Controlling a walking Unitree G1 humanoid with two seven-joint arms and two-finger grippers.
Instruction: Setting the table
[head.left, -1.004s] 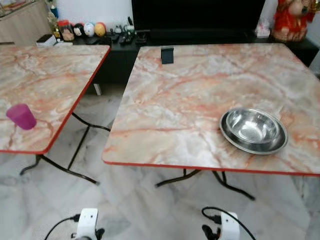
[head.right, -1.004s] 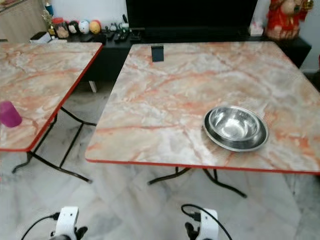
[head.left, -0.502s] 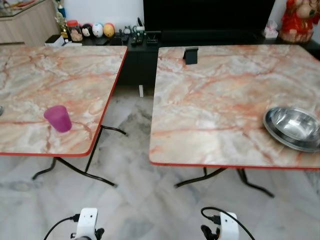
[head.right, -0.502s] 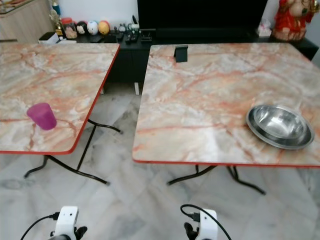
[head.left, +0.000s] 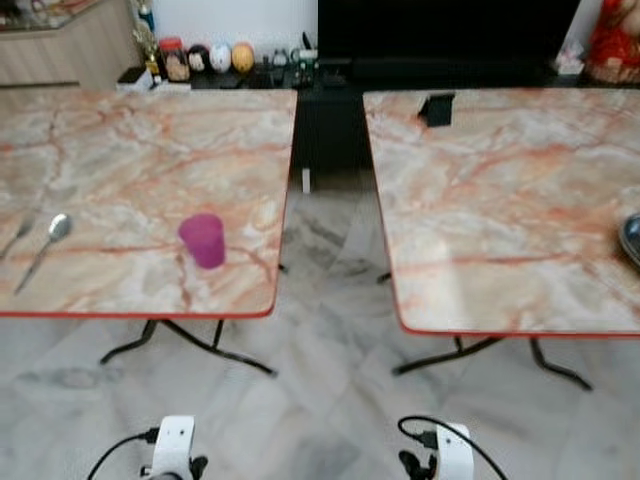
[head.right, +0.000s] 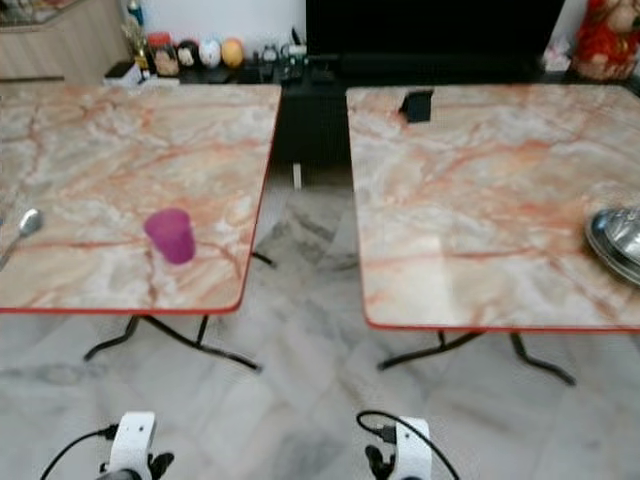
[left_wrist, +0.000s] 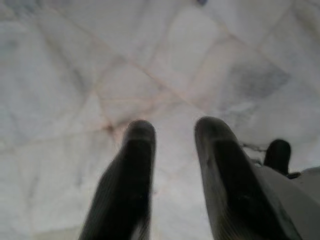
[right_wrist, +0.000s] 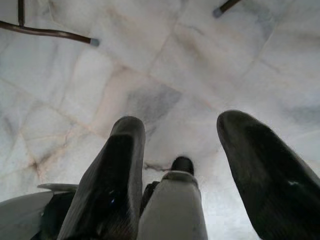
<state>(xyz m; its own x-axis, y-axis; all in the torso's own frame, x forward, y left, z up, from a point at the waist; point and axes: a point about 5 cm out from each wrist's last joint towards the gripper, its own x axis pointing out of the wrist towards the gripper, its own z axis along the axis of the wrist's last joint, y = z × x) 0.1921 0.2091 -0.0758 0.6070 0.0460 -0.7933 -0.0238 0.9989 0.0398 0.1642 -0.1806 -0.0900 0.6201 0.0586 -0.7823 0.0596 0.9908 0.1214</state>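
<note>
Standing: 2 tables (head.left: 140, 150), 1 purple cup (head.left: 203, 240), 1 spoon (head.left: 45, 248).

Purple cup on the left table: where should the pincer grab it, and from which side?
Take the purple cup across its side wall, about mid-height, coming level from the near table edge. It stands upright, open end up, close to that edge, nothing beside it; the spoon lies well to its left.
</note>
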